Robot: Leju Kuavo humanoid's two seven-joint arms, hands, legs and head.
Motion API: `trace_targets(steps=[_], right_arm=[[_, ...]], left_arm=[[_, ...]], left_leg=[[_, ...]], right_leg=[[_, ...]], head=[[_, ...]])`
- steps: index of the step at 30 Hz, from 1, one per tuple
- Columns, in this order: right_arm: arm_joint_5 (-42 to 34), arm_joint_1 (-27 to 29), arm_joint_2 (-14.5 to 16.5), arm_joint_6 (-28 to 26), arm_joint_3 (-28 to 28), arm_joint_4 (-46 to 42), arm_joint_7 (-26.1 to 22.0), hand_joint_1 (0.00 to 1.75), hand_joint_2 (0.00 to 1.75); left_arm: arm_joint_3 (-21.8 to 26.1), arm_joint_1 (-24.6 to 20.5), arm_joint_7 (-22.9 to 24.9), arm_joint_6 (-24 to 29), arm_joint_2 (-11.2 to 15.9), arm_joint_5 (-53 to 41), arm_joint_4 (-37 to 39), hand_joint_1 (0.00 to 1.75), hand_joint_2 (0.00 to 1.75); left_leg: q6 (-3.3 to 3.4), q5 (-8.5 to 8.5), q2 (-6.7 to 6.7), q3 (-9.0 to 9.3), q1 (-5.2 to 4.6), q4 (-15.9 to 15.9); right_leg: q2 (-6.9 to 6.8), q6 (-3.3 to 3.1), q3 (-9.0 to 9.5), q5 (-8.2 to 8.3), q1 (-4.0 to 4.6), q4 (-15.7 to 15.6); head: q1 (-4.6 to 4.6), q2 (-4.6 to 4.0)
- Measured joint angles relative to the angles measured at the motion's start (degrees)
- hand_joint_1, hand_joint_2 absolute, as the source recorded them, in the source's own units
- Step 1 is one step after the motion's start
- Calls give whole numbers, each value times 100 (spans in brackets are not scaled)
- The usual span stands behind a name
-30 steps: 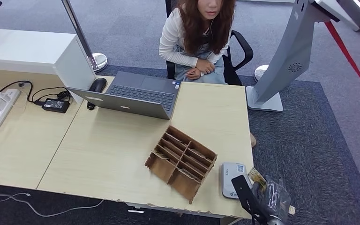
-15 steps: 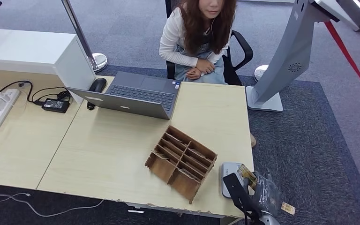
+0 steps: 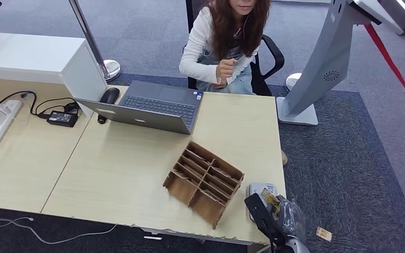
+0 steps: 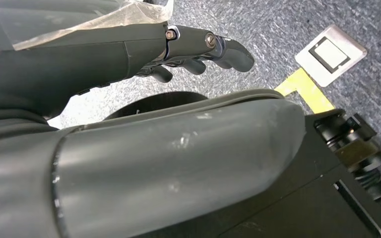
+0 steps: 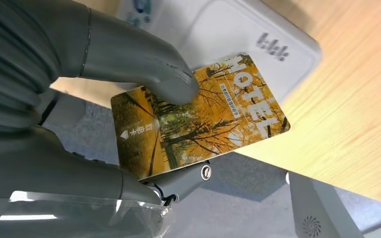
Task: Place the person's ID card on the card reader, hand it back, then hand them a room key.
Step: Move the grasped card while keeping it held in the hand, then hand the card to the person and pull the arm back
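1. Since the earlier frames, right hand (image 3: pixel 271 213) has shifted left over the card reader (image 3: pixel 257 190); the person (image 3: pixel 224 42) has raised a hand.
2. Thumb and fingers pinch the card (image 5: pixel 198 116), face flat, so it can meet the reader.
3. Left hand (image 4: pixel 198 47) hangs near the floor, fingers loosely curled, holding nothing.
4. Cardboard organiser (image 3: pixel 204 182) sits just beside the reader.

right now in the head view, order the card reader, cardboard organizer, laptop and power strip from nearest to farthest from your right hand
1. Card reader, right beside the right hand at the table's near right corner.
2. Cardboard organizer, just left of the reader.
3. Laptop, across the table near the person.
4. Power strip, far left edge.
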Motion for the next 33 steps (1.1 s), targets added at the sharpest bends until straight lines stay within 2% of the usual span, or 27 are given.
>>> trace_targets(steps=[5,8,14,19,25,33], right_arm=[[-292,-349,-29,-343,224,401,43,175,175],[-270,-343,-96,-566,301,443,120,175,175],[134,-75,-271,-575,266,-340,82,175,175],[596,-262,-343,-179,145,-1351,51,175,175],[1239,-678,-388,281,180,-2464,237,175,175],[1348,-1494,-407,853,555,-3071,608,175,175]], left_arm=[[-84,-16,22,-103,0,10,10,0,0],[-142,-26,58,-131,0,34,14,0,0],[-248,-45,81,-72,0,111,44,0,0],[-296,-54,44,-11,0,114,60,0,0],[-350,-57,-96,70,10,198,88,0,0],[-353,-45,-204,111,40,214,103,0,0]], left_leg=[[0,1,-1,4,0,1],[0,1,-2,4,-1,2],[1,-1,-1,-3,-4,2],[0,1,-1,-1,-2,2],[-1,3,-1,1,-2,2],[-1,3,-2,0,-2,2]], right_leg=[[-1,0,1,0,-1,0],[-2,1,1,0,-2,0],[3,1,-3,0,-4,0],[3,1,-3,1,-3,0],[3,2,4,4,-2,4],[1,2,5,3,-2,5]], head=[[0,0],[0,0],[0,0],[0,0],[-1,0],[-4,0]])
